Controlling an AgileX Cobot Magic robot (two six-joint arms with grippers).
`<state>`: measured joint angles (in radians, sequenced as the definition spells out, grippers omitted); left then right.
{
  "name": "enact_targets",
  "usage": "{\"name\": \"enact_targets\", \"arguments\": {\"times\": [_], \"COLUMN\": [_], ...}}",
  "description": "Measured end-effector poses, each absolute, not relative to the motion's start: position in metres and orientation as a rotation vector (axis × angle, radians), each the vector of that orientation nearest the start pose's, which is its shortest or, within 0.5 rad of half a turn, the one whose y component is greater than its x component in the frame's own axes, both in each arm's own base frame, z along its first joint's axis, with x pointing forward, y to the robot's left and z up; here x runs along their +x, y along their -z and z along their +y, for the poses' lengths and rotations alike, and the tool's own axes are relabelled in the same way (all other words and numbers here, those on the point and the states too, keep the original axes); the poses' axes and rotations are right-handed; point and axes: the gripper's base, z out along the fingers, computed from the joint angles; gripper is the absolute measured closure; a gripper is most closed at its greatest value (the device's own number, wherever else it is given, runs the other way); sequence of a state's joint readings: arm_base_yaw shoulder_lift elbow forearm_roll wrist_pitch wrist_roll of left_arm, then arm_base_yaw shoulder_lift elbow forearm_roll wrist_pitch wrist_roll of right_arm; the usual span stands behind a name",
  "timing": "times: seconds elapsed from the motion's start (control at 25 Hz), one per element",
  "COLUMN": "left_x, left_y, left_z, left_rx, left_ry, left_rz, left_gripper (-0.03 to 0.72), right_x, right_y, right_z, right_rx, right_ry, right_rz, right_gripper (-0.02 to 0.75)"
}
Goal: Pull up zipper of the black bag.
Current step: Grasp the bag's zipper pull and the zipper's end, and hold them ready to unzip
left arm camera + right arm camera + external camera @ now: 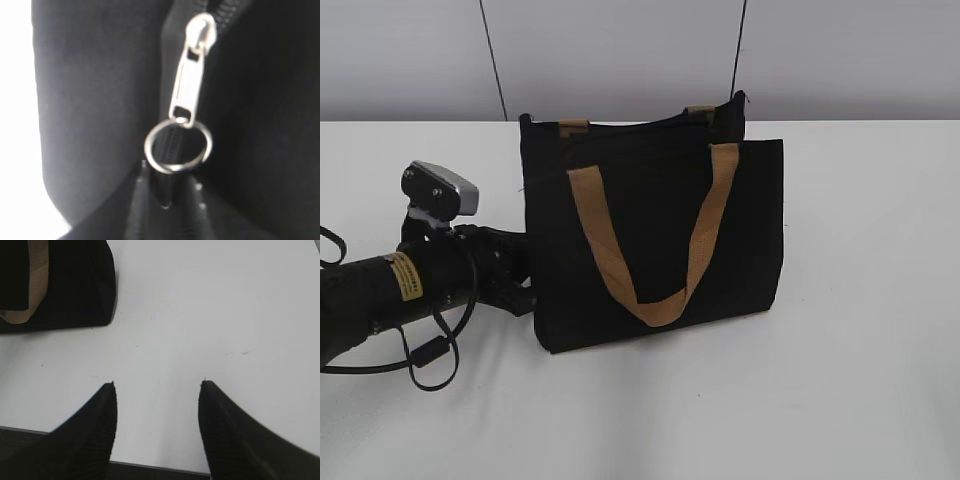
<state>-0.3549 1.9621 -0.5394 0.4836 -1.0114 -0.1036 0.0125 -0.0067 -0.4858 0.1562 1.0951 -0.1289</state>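
A: Zipper (pixel 192 75) pull hangs lengthwise just ahead of the left gripper (pixel 167 192), its narrow jaws pinching the ring (pixel 178 148) at the black bag (pixel 655 235)'s left side.

B: Right gripper (pixel 156 410) sits well apart, jaws wide over bare tabletop (pixel 210 315).

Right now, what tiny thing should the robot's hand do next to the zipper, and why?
Probably draw the left gripper gently along the zipper. Its fingertips seem shut on the ring hanging from the silvery tab, at the black bag's left side. The right gripper waits open above the table.
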Motion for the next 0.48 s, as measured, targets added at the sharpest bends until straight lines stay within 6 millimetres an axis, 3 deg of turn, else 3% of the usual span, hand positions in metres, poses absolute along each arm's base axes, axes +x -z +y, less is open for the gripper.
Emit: {"name": "enact_targets", "arguments": {"times": [0.08, 0.28, 0.48], "left_x": [0.271, 0.272, 0.271], "left_y": [-0.1, -0.103, -0.124], "left_z": [-0.137, -0.136, -0.134], "left_rx": [0.745, 0.725, 0.74], "left_ry": [0.512, 0.5, 0.452], "left_rz": [1.804, 1.802, 1.795], "left_gripper": [0.664, 0.671, 0.671], "right_x": [-0.006, -0.006, -0.006], "right_y": [-0.271, -0.271, -0.271], "right_z": [0.013, 0.013, 0.013], "right_rx": [-0.157, -0.157, -0.157], "right_ry": [-0.117, -0.117, -0.117], "right_rz": [2.072, 2.072, 2.072], "right_gripper": [0.327, 0.327, 0.327]}}
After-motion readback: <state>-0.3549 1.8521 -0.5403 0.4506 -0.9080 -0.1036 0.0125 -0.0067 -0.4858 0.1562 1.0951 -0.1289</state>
